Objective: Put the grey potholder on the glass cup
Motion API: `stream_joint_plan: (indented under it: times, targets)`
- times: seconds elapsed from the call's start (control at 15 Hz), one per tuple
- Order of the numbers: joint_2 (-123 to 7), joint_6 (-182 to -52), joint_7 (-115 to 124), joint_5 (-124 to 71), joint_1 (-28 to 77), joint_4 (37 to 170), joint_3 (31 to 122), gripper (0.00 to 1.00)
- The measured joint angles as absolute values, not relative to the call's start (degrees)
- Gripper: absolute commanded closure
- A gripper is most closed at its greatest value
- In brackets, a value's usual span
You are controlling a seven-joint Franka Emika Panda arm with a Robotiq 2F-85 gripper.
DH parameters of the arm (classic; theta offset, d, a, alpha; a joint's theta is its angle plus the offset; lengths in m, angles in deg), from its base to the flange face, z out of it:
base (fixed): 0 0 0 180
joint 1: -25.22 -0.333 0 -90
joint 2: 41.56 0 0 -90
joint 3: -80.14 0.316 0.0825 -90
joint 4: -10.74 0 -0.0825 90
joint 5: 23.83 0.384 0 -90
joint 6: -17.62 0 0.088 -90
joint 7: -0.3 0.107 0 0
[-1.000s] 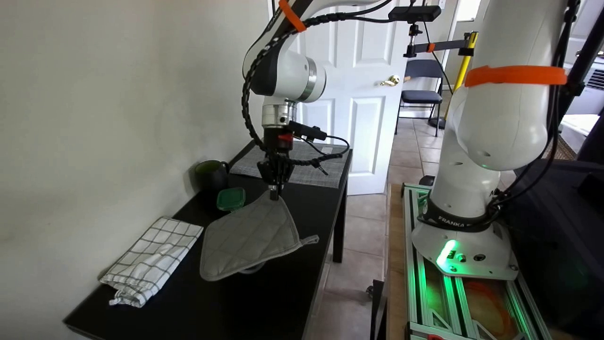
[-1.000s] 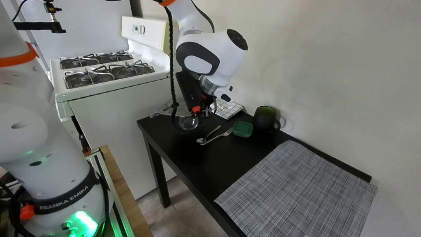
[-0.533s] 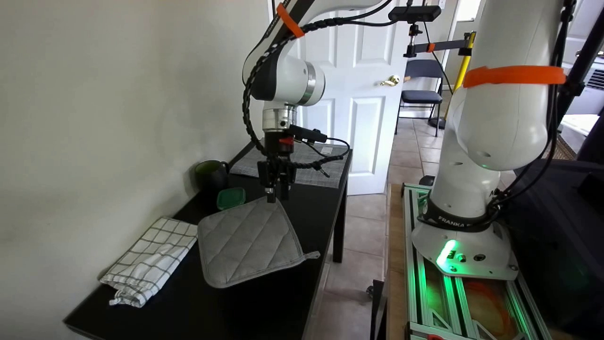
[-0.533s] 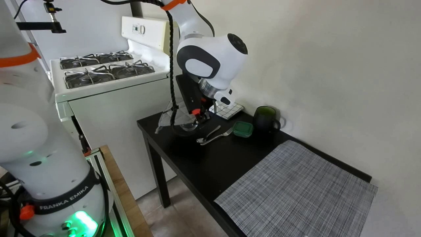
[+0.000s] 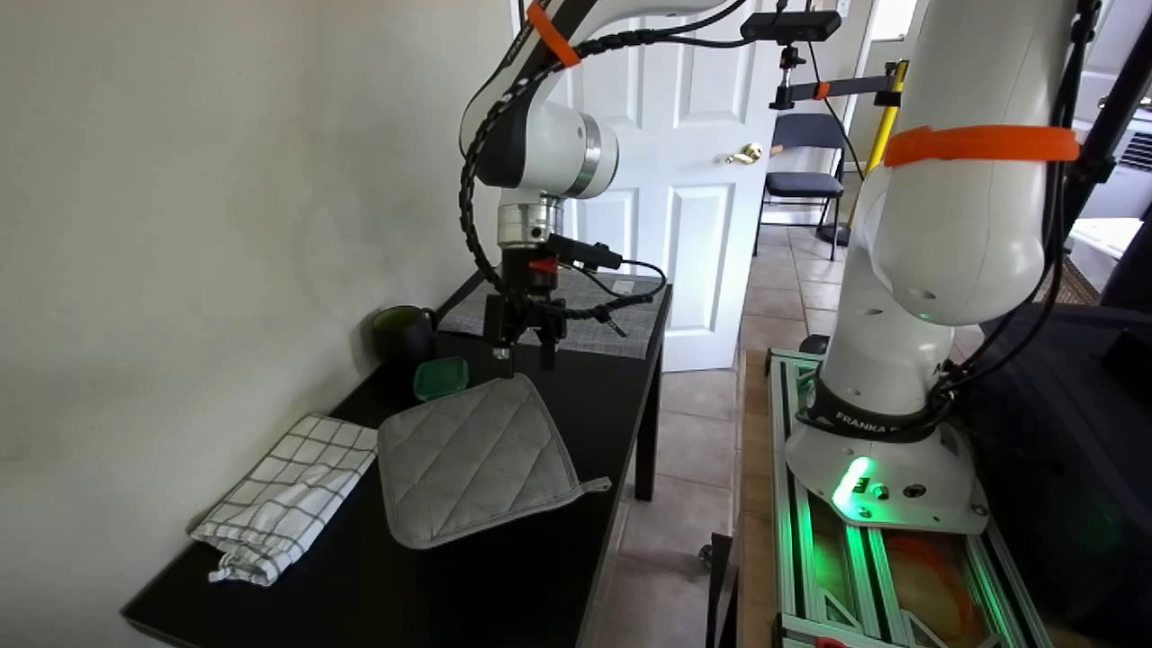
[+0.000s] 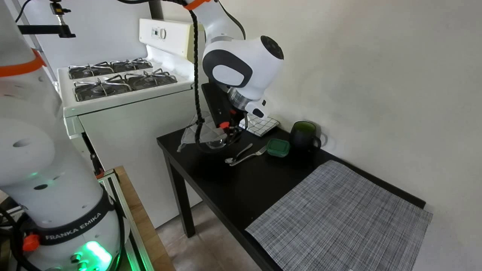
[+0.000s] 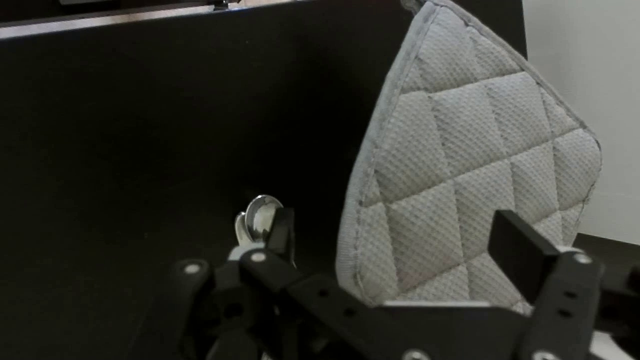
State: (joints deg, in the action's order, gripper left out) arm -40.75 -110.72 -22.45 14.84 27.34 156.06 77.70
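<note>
A: Largest first. Support?
B: Black table (image 6: 260, 188), flat; so dark that contact under the cloth is hard to read.

A: Grey potholder (image 5: 477, 459): position, handling?
B: Tilted, not lying flat on the table; its support comes two entries down. Judged light and soft. Quilting should make it half-stiff: bridges a short span, droops at free corners. Textured weave, so I expect good friction in a pinch. Not fragile.

A: Gripper (image 5: 527, 360)?
B: Fingers spread well apart, nothing clamped between them, close by the potholder's far corner in an exterior view. Whether a tip brushes the cloth: cannot tell.

A: If it needs adjusting, grasp where?
B: Bound edge at that corner, I'd say: thin, raised, easy to straddle. Avoid the middle; pressing there would load what sits beneath.

A: Which is the glass cup (image 6: 216, 144)?
B: Yes. Its bowl shows under the potholder's edge in an exterior view; I read the potholder as resting on it, so placement looks made. Glass: smooth, probably slippery, breakable. Much narrower than the cloth, so a small tug could slide the potholder off or topple the cup.

A: Smallest, the hanging loop (image 5: 594, 486)?
B: Sticks out from one corner. Possible second hold, but likely floppy, and a pull there would be lopsided.
</note>
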Motion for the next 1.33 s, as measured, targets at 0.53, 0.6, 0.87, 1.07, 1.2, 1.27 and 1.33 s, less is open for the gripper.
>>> stream_joint_plan:
  times: [0.53,0.6,0.87,1.07,1.2,1.27,1.33]
  targets:
    - [-33.69,-104.04,-4.77,2.52,25.77,153.06,80.53,0.0]
    - [-33.13,-103.91,-2.79,0.38,25.24,152.24,81.31,0.0]
    - [-32.59,-104.19,1.97,-9.4,22.93,149.04,84.84,0.0]
    - [-32.83,-104.77,3.79,-14.91,21.36,147.6,86.92,0.0]
    - [-33.07,-105.29,4.52,-17.05,20.56,146.96,87.9,0.0]
    - [-33.19,-105.92,4.87,-17.67,20.18,146.78,88.2,0.0]
    - [-33.33,-106.73,5.3,-17.98,19.86,146.68,88.44,0.0]
